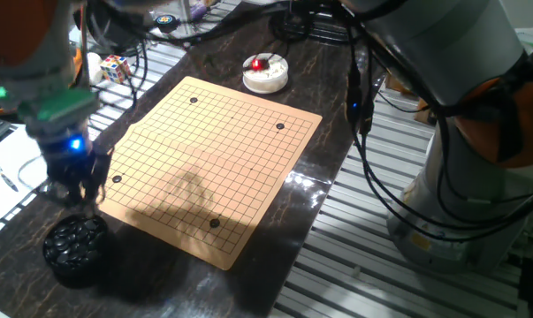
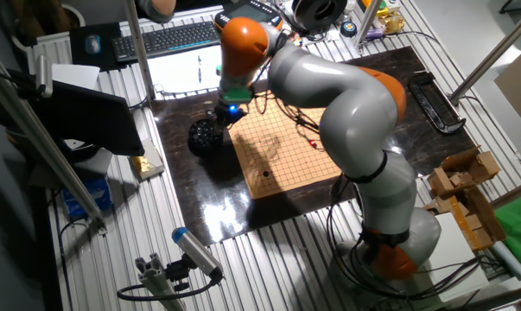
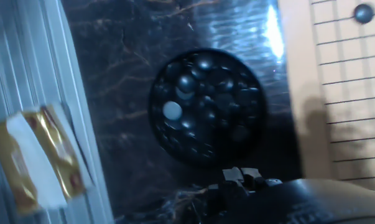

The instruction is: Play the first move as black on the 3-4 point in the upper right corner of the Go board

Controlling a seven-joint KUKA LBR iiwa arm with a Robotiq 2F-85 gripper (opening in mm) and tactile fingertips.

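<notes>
At the board's near-left corner, the arm [image 2: 346,112] hangs over the dark tabletop, with the Go board [image 1: 213,150] to one side. The bowl [image 1: 75,249] of black stones [image 3: 206,106] sits just off that corner, directly below the gripper [image 1: 74,190]. Whether the fingers are parted or closed cannot be told. The stones are round, so no long axis matters.

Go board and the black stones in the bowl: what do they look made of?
Go board: seemingly light wood or wood laminate, matte tan with printed black grid lines. Black stones: glossy, with bright highlights, so possibly glass or polished plastic; can't tell which.
</notes>
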